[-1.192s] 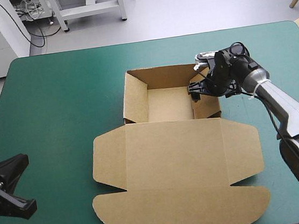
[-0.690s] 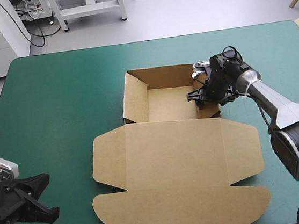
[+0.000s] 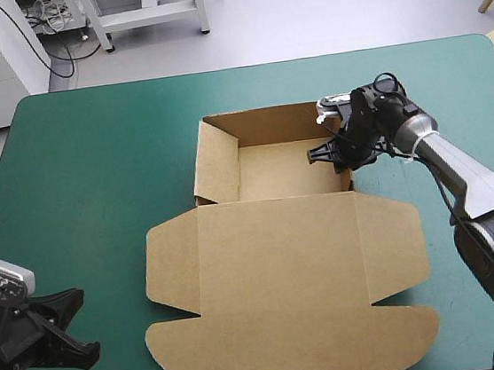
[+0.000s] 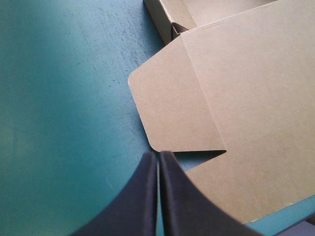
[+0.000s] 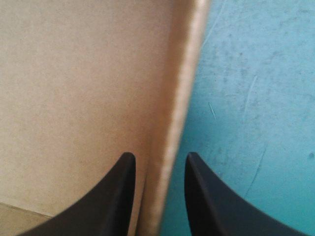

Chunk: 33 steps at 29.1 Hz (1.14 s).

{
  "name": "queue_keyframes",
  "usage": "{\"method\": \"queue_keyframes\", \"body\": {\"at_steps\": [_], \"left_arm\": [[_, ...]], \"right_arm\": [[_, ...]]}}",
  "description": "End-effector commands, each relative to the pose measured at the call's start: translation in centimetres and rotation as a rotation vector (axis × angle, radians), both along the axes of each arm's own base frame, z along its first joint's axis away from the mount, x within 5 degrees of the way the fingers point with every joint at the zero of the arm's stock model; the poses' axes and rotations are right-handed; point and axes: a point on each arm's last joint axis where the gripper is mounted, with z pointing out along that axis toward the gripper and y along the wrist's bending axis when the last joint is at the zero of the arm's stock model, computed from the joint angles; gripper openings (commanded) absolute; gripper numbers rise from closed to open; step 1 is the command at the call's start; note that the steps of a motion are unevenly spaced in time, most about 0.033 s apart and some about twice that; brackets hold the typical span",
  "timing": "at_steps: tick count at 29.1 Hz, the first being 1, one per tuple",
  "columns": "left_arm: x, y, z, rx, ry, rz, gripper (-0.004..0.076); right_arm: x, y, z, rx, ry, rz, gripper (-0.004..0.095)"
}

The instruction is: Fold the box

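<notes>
Box (image 3: 283, 270) lies mid-table on the teal-green cover (image 3: 93, 167), a little right of centre, as an open tray with its lid flat. The tray (image 3: 276, 168) is the far part, with its walls raised; the lid spreads from it toward the near edge, its rounded side flaps lying flat to the left and right.

Right gripper (image 3: 328, 153) is at the tray's right wall (image 5: 184, 73), reaching in from the right side. Seen from its wrist, the black fingers (image 5: 115, 196) stand apart astride that wall's top edge – one over the brown inside of the tray, the other over the cover outside. The inner finger is right up against the board, while a strip of teal-green shows between the wall and the outer finger, so the wall is straddled rather than pinched.

Left gripper (image 4: 158, 155) is held well up over the bare cover near the table's near-left corner, well apart from the tray. Its fingers are pressed together into one point with nothing between them. The tip is out to the left of the lid's left flap (image 4: 172, 108) – well clear of the board
</notes>
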Motion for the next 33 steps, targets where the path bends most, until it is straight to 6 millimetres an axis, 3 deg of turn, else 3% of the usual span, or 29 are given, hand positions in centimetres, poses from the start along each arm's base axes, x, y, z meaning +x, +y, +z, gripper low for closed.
{"method": "queue_keyframes", "body": {"at_steps": [1,3,6,9,12,18,21,25,33], "left_arm": [[0.0,-0.1,0.5,-0.017,0.001,-0.003,-0.0008],[0.0,-0.1,0.5,-0.017,0.001,-0.003,-0.0008],[0.0,-0.1,0.5,-0.015,0.005,-0.003,-0.0008],[0.0,-0.1,0.5,-0.014,0.007,-0.003,-0.0008],[0.0,-0.1,0.5,-0.015,0.005,-0.003,-0.0008],[0.0,-0.1,0.5,-0.014,0.007,-0.003,-0.0008],[-0.1,-0.1,0.4,-0.013,0.011,-0.004,-0.0008],[-0.1,-0.1,0.4,-0.013,0.011,-0.004,-0.0008],[-0.1,-0.1,0.4,0.0,0.004,-0.011,-0.0008]], "right_arm": [[-0.7,-0.4,3.0,0.018,-0.077,0.023,0.0278],[-0.7,-0.4,2.8,0.016,-0.058,0.023,0.05],[-0.9,-0.5,2.5,0.007,-0.018,0.018,0.0947],[-1.1,-1.1,2.5,-0.004,0.02,0.004,0.093],[-1.1,-1.7,3.8,0.013,0.001,-0.015,0.093],[-2.9,-2.2,10.7,0.071,-0.196,-0.008,0.0929],[-5.2,-2.8,14.4,0.1,-0.3,-0.011,0.093],[-8.3,-3.7,17.8,0.114,-0.404,-0.023,0.0929],[-11.1,-4.6,20.3,0.136,-0.485,-0.049,0.093]]}}
